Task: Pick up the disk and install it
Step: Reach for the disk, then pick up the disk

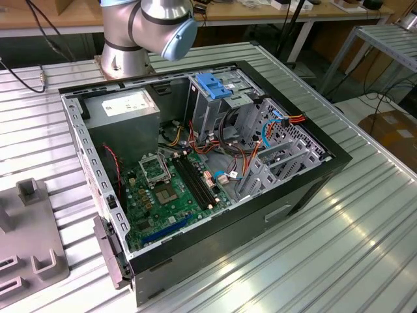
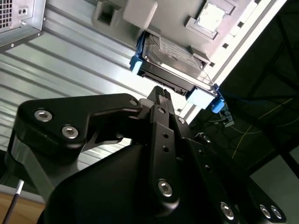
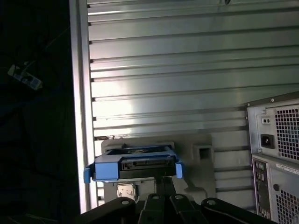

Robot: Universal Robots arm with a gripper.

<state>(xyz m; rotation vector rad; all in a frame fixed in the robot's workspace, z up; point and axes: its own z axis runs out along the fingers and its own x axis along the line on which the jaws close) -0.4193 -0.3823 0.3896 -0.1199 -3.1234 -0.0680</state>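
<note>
Ribbed table [image 3: 187, 70] holds disk [image 3: 135, 166] on grey fixture [image 3: 187, 142] near computer case [image 3: 275, 154]

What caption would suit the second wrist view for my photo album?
The arm's tool close to the blue-railed hard drive, which lies on a grey holder on the ribbed metal table.

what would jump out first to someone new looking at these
The open black computer case with its green motherboard sits in the middle of the exterior view. In both wrist views, the grey metal disk with bright blue side rails lies on a grey holder, the black gripper close to it.
</note>
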